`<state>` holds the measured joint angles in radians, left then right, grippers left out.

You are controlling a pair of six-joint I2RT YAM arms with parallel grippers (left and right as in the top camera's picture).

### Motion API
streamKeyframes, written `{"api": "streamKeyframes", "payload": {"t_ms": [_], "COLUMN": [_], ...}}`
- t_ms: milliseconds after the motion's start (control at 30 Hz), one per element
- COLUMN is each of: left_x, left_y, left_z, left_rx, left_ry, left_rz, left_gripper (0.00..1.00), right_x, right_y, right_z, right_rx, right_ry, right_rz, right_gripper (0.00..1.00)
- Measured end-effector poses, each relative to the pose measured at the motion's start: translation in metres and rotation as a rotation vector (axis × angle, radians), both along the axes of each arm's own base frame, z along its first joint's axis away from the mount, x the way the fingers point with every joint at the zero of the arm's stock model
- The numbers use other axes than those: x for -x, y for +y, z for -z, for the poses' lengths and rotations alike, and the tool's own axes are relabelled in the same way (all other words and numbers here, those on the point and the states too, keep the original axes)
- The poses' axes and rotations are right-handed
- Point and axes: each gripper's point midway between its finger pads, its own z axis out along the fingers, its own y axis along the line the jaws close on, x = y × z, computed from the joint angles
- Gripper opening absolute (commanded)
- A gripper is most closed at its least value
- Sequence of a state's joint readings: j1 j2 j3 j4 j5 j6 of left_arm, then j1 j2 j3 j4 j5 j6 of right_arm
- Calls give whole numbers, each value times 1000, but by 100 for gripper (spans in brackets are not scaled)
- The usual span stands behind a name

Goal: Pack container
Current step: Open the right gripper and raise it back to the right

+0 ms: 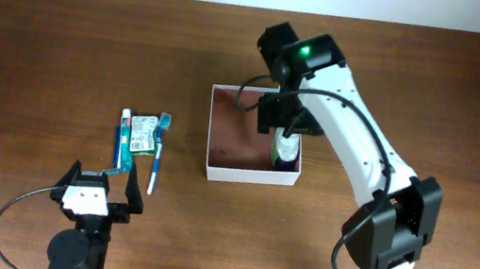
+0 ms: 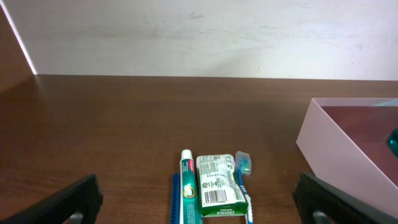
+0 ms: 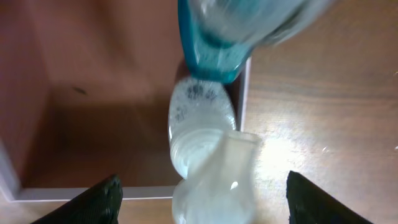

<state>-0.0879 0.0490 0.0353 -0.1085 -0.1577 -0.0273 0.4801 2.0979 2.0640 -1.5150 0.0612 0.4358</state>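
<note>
The container [image 1: 248,175] is a shallow white-walled box with a reddish-brown floor, at the table's middle. It also shows in the left wrist view [image 2: 336,146] and the right wrist view [image 3: 93,194]. A clear bottle [image 1: 286,149] with a green label stands in its front right corner. In the right wrist view the bottle [image 3: 199,115] is blurred, with a teal part [image 3: 211,43] above it. My right gripper [image 1: 284,122] is over this bottle, jaws [image 3: 202,196] wide apart on either side. My left gripper [image 1: 102,181] is open and empty at the front left.
A toothpaste tube [image 1: 124,130], a green packet [image 1: 143,136] and a blue toothbrush [image 1: 158,156] lie side by side left of the container, just ahead of my left gripper [image 2: 199,199]. They also show in the left wrist view: tube [image 2: 188,186], packet [image 2: 216,186], toothbrush [image 2: 244,163].
</note>
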Motion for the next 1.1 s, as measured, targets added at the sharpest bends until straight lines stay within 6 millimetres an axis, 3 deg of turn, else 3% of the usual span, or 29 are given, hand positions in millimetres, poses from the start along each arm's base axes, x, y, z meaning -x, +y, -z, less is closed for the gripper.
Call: {"api": "streamKeyframes", "payload": {"t_ms": [167, 267, 367, 467, 733, 933, 1100], "left_x": [0, 0, 0, 0, 0, 0, 0], "left_y": [0, 0, 0, 0, 0, 0, 0], "left_z": [0, 0, 0, 0, 0, 0, 0], "left_rx": [0, 0, 0, 0, 0, 0, 0], "left_ry": [1, 1, 1, 1, 1, 1, 1], "left_rz": [0, 0, 0, 0, 0, 0, 0], "left_gripper": [100, 100, 100, 100, 100, 100, 100], "right_x": [-27, -44, -55, -63, -65, -60, -58], "right_y": [-14, -36, -71, -113, -223, -259, -269], "right_z": [-59, -100, -138, -161, -168, -167, -167], "right_rx": [-52, -92, -113, -113, -55, -34, -28], "right_ry": [-142, -252, -351, -424, -461, -464, -464], "right_rz": [27, 78, 149, 227, 473, 552, 575], "right_gripper": [87, 91, 97, 99, 99, 99, 98]}}
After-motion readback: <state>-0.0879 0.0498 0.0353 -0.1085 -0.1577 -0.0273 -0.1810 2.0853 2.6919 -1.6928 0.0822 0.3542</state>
